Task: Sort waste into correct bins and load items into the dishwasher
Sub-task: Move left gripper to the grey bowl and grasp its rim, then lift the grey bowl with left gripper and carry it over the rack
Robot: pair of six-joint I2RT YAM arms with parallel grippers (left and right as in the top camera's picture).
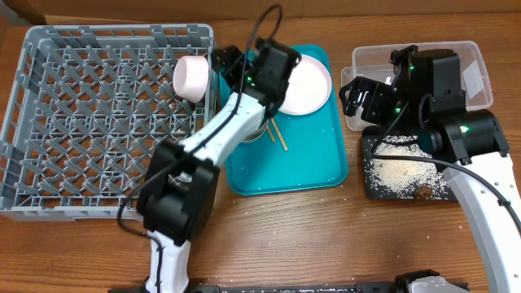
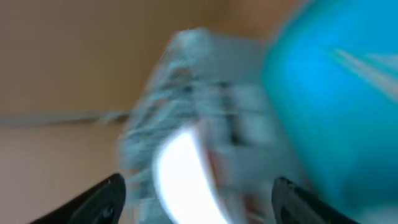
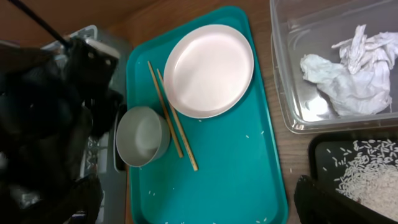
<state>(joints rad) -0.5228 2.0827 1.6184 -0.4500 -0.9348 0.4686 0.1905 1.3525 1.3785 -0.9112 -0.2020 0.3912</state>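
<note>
One bowl on the teal tray, and a second bowl just left of it, up at the edge of the one grey rack: two bowls. One plate and two chopsticks on the tray. Right of it, two bins: one clear tub, one black tray. One brown lump; tissue, maybe two wads, hard to separate.

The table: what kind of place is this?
Probably a dish-clearing station, maybe a test setup: a dish rack, a tray with a plate and chopsticks, and a tub of tissue.
</note>
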